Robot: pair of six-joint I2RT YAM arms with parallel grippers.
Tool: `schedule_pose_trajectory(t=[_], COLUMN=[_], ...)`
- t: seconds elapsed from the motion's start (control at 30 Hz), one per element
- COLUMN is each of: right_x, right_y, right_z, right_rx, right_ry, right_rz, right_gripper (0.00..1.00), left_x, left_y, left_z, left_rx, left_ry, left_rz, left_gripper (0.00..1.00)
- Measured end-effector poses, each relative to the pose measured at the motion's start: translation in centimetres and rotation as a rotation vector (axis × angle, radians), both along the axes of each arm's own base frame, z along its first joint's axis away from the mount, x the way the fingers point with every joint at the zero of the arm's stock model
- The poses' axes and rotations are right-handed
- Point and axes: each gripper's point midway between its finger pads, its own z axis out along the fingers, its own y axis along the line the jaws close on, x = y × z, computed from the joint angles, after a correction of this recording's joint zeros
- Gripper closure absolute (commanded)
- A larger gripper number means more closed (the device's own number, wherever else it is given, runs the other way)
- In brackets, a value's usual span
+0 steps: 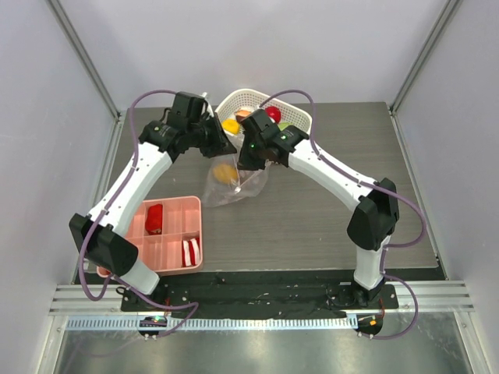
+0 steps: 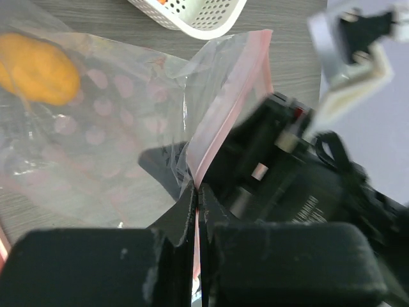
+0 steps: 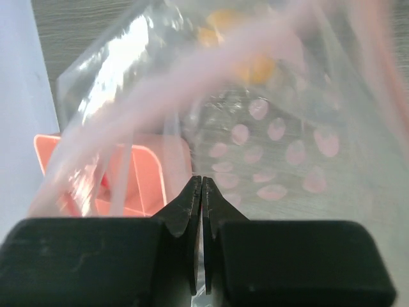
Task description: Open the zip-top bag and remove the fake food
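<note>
The clear zip-top bag (image 1: 234,185) with pink dots hangs between my two grippers above the table, its mouth pulled apart. A yellow-orange fruit (image 1: 226,173) lies inside it, also in the left wrist view (image 2: 37,68) and the right wrist view (image 3: 246,48). My left gripper (image 2: 198,189) is shut on the bag's pink zip strip (image 2: 223,121). My right gripper (image 3: 202,181) is shut on nothing, its fingers in the bag's mouth. In the top view the left gripper (image 1: 218,144) and the right gripper (image 1: 251,160) are close together. A red fruit (image 1: 273,114), a yellow fruit (image 1: 231,125) and a green piece (image 1: 285,128) lie in the white basket (image 1: 296,111).
The white mesh basket stands at the back, just behind both grippers, and shows in the left wrist view (image 2: 204,16). A pink tray (image 1: 175,210) with red and red-white pieces stands at the front left, also in the right wrist view (image 3: 137,182).
</note>
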Motion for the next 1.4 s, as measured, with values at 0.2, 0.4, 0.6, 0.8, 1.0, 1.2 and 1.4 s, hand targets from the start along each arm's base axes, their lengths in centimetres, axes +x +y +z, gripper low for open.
schedule_pose_trajectory(t=[0.2, 0.4, 0.6, 0.8, 1.0, 1.2, 1.4], right_x=[1.1, 1.6, 1.9, 1.5, 1.0, 0.9, 1.7], right_y=[0.9, 0.8, 0.7, 0.7, 0.6, 0.6, 0.3], right_z=[-2.5, -2.0, -0.8, -0.1, 0.1, -1.0, -2.0], right_rx=[0.000, 0.039, 0.112, 0.163, 0.198, 0.208, 0.199], right_ry=[0.036, 0.079, 0.134, 0.213, 0.282, 0.328, 0.308], right_rz=[-0.043, -0.102, -0.140, -0.189, -0.226, -0.284, -0.329], right_gripper=[0.92, 0.90, 0.87, 0.86, 0.86, 0.86, 0.86], left_x=[-0.3, -0.2, 0.0, -0.2, -0.1, -0.2, -0.5], left_y=[-0.5, -0.5, -0.6, -0.8, -1.0, -1.1, -1.4], left_z=[0.1, 0.2, 0.2, -0.1, -0.1, -0.2, -0.2], left_rx=[0.000, 0.001, 0.001, 0.007, 0.024, 0.033, 0.038], left_ry=[-0.004, -0.013, -0.025, -0.021, -0.039, -0.045, -0.051], left_rz=[-0.014, -0.012, -0.012, -0.016, -0.023, -0.027, -0.032], left_gripper=[1.00, 1.00, 1.00, 1.00, 1.00, 1.00, 1.00])
